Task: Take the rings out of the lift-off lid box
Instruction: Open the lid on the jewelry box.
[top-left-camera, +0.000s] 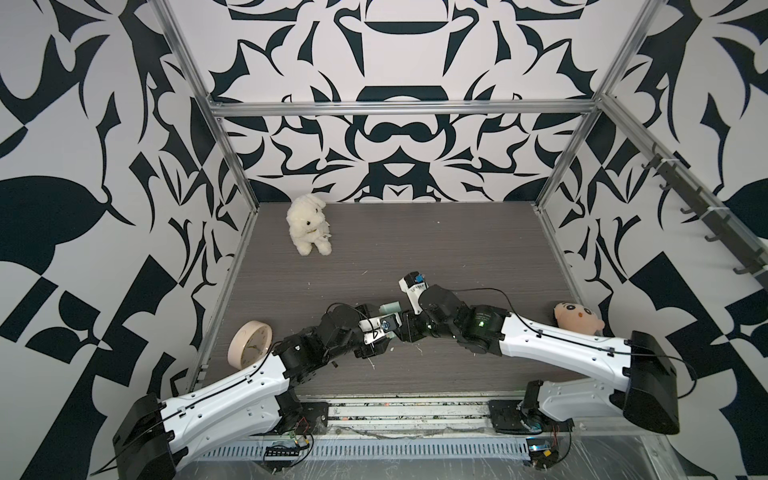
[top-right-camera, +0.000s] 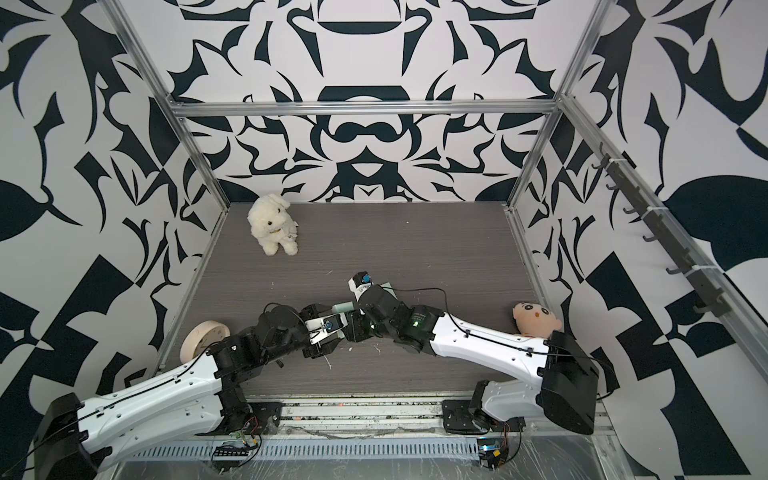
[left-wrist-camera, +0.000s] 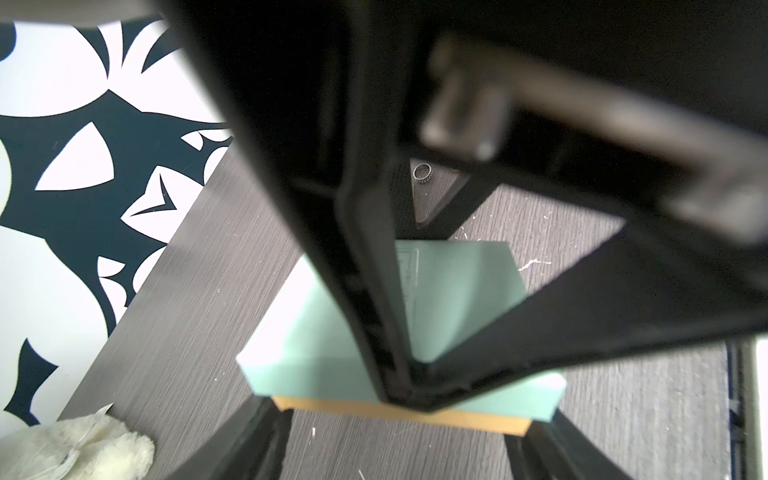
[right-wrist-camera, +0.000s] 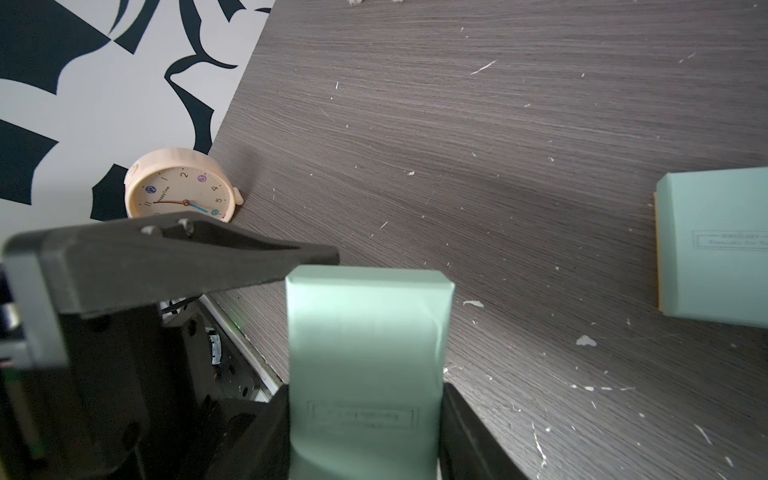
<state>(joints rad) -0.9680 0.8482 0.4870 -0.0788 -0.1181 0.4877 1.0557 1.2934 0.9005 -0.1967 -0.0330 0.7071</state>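
The mint lift-off lid box (right-wrist-camera: 365, 332) is clamped between the fingers of my right gripper (right-wrist-camera: 365, 409), which is shut on its lid. In the left wrist view the box's tan base (left-wrist-camera: 399, 415) shows under the mint lid (left-wrist-camera: 316, 332). My left gripper (left-wrist-camera: 399, 444) is closed on that end, with one finger at each end of the base. One thin dark ring (left-wrist-camera: 422, 173) lies on the table beyond the right gripper's black fingers (left-wrist-camera: 365, 270). Both top views show only a mint patch of the box (top-left-camera: 390, 308) (top-right-camera: 343, 307) between the two wrists.
A second mint box (right-wrist-camera: 715, 249) (top-right-camera: 386, 286) lies on the table past the right wrist. A cream clock (top-left-camera: 249, 344) leans by the left wall. A white plush dog (top-left-camera: 309, 224) sits far left. A plush head (top-left-camera: 577, 316) rests by the right arm.
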